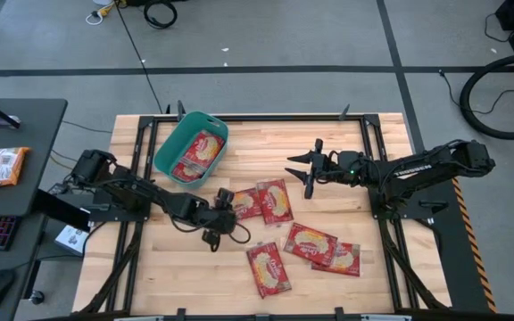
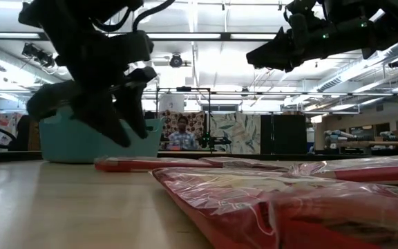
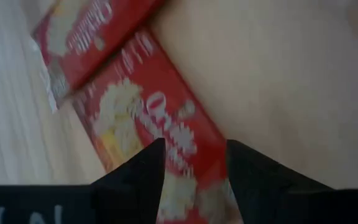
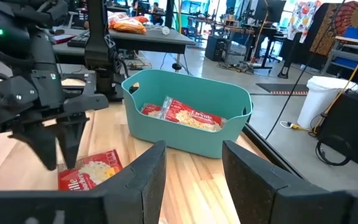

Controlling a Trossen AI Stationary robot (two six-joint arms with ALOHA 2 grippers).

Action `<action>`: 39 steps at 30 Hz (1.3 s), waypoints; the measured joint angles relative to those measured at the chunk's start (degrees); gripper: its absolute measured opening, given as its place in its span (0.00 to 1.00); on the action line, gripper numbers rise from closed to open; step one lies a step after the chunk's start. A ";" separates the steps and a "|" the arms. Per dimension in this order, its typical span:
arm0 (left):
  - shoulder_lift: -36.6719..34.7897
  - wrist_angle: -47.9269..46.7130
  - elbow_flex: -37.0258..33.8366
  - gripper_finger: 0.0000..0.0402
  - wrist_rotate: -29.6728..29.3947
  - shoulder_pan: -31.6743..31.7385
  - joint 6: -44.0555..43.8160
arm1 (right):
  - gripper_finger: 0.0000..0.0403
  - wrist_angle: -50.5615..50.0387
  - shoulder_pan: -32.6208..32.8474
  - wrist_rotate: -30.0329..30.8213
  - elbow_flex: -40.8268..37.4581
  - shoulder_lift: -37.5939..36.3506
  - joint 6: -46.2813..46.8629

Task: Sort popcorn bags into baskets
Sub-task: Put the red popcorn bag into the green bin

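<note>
My left gripper hangs open over a glossy red popcorn bag near the teal basket; my right gripper waits open beyond.

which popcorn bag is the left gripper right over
The leftmost loose bag, beside the bag in the middle pair. The left gripper hangs open over its end, fingers astride it; the other table bags lie farther right or nearer the front edge.

The high camera is looking straight down on the whole light wooden slatted table. The low camera is sitting at the table surface, facing level toward the room. The left wrist camera is looking down very near at a red packet. The right wrist camera is facing across the table; it is sharing the teal plastic rectangular tub with both wide views.
</note>
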 joint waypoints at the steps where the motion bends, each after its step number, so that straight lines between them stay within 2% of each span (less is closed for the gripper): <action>1: 0.00 -1.80 0.46 0.43 -0.03 -0.32 0.94 | 0.40 -0.02 0.00 -0.04 0.00 0.00 0.00; 9: -0.02 -12.22 1.16 0.43 -0.02 -4.12 10.27 | 0.40 -0.21 0.00 -0.12 0.00 0.00 0.36; 14: -0.04 -11.56 0.35 0.43 -3.52 -6.06 16.13 | 0.40 -0.19 0.00 -0.12 0.00 0.00 0.37; 19: 0.09 -11.47 -2.47 0.43 -3.40 -6.13 16.62 | 0.40 -0.17 0.00 -0.12 0.00 0.00 0.39; 21: 0.09 -9.22 -3.48 0.43 -5.44 -6.15 16.99 | 0.40 -0.17 0.00 -0.12 0.00 0.00 0.39; 28: 0.09 -6.17 -3.85 0.43 -7.09 -6.15 19.25 | 0.40 -0.12 0.00 -0.12 0.00 0.00 0.39; 39: 0.10 -6.00 -3.86 0.32 -4.53 -5.07 18.41 | 0.40 -0.12 0.00 -0.12 0.00 0.00 0.42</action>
